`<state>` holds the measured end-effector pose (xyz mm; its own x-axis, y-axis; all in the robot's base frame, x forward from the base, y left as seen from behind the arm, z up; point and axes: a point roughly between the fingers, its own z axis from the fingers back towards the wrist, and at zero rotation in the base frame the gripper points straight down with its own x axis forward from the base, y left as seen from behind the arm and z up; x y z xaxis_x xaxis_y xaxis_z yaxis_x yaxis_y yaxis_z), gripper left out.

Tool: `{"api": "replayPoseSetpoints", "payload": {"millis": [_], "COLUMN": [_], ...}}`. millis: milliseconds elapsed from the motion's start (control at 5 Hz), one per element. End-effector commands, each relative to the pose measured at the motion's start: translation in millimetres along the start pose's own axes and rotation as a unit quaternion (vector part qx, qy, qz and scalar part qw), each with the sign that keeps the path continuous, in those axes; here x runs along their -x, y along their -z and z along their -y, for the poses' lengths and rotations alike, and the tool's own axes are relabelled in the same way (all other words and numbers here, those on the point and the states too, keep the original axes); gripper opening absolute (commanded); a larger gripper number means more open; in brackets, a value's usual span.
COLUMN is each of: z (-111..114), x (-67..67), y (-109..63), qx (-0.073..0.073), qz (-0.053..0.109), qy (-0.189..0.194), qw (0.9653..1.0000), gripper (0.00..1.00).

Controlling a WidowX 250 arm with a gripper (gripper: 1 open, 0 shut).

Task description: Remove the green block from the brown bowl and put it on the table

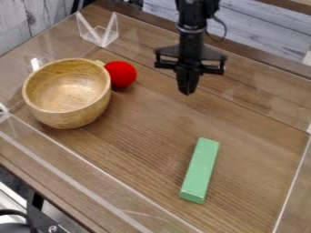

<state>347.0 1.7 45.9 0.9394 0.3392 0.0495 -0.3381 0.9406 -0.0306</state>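
Observation:
The green block (202,169) lies flat on the table (134,136) at the front right, well apart from the brown bowl. The brown bowl (67,91) stands at the left with nothing inside it. My gripper (188,89) hangs over the middle of the table, pointing straight down, its fingers pressed together and holding nothing. It is above and behind the block and to the right of the bowl.
A red ball (119,74) rests against the bowl's right side. Clear acrylic walls (97,32) run along the table's edges, with a low one at the front left (73,187).

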Motion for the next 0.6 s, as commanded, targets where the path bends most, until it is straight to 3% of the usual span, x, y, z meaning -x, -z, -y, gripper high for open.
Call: {"api": "replayPoseSetpoints", "payload": {"millis": [0, 400], "z": [11, 9], "x": [-9.1, -7.5], "y": [-5.0, -26.3], "qx": [0.008, 0.028], "qz": [0.026, 0.03], "qy": [0.005, 0.065], "qw": [0.9996, 0.997], "gripper": [1.0, 1.0]}}
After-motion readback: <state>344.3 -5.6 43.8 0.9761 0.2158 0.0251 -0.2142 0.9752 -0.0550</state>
